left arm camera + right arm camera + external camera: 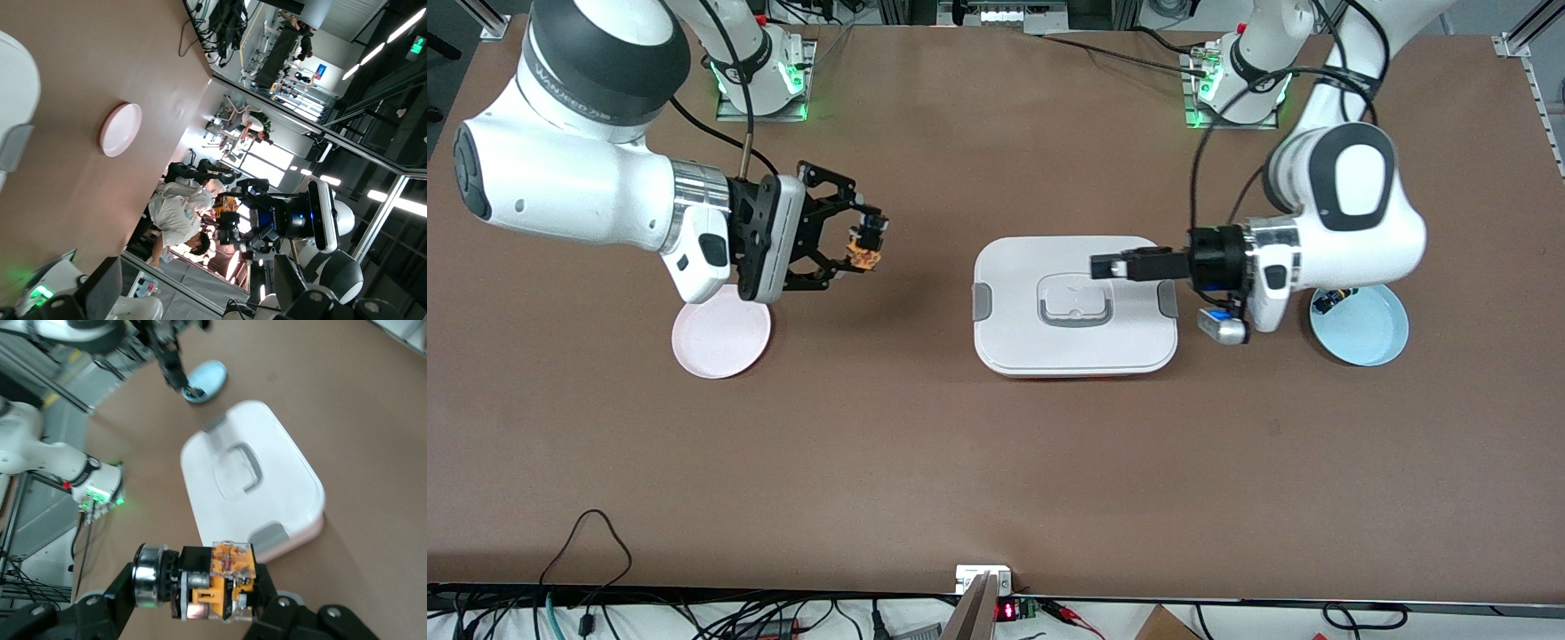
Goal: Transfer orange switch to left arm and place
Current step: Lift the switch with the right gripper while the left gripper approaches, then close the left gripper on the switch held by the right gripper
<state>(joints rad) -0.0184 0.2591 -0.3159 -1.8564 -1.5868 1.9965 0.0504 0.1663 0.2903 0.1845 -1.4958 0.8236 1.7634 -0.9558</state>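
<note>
My right gripper (867, 242) is shut on the orange switch (863, 255) and holds it in the air over bare table, beside the pink plate (721, 338). In the right wrist view the switch (227, 577) sits crosswise between the fingers, metal ring at one end. The white box (1074, 302) stands mid-table, lid on. My left gripper (1104, 265) is level over the box's lid, pointing toward the right arm, open and empty; its dark fingers (103, 283) stand wide apart. The left wrist view shows the right gripper with the switch (227, 203) farther off.
A light blue plate (1369, 333) lies under the left arm's elbow with a small dark item (1327, 302) on it. The pink plate lies under the right arm's wrist. Cables and a small display line the table edge nearest the front camera.
</note>
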